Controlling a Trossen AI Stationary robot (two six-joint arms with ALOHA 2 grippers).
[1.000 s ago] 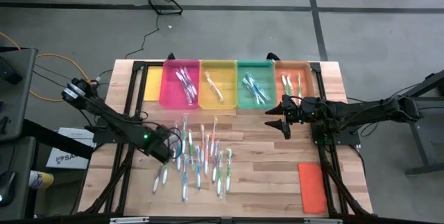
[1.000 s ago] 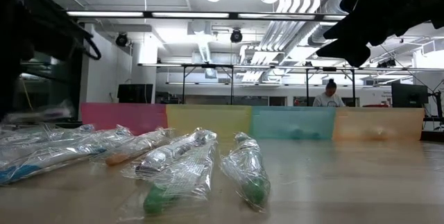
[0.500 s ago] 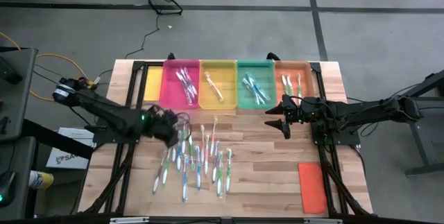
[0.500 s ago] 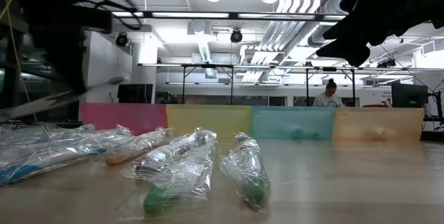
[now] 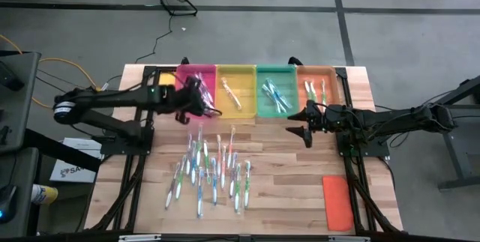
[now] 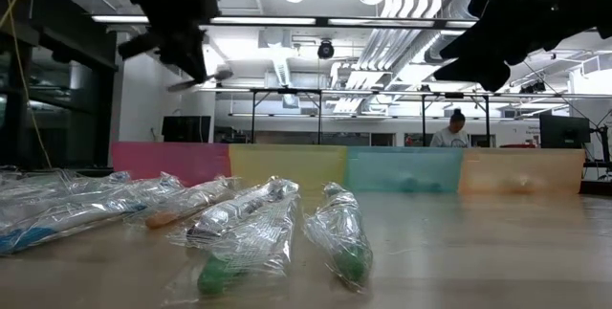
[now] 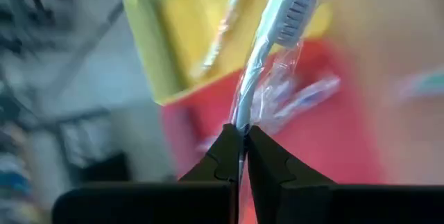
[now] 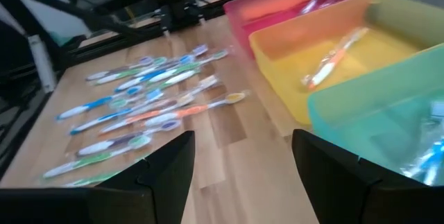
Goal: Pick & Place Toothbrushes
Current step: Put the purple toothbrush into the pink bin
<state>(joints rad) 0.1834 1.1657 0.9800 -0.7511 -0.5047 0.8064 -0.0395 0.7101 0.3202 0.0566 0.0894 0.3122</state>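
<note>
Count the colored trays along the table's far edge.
4, side by side: pink tray, partly under the left arm, yellow tray, green tray, orange tray.

Pale, matt wooden planks with visible grain for the table (image 5: pixel 300 174). Glossy translucent plastic for the pink tray (image 5: pixel 182 96) and yellow tray (image 5: pixel 235 91). Crinkled clear film, shiny, around the plastic toothbrushes (image 6: pixel 251 231) mid-table.
</note>
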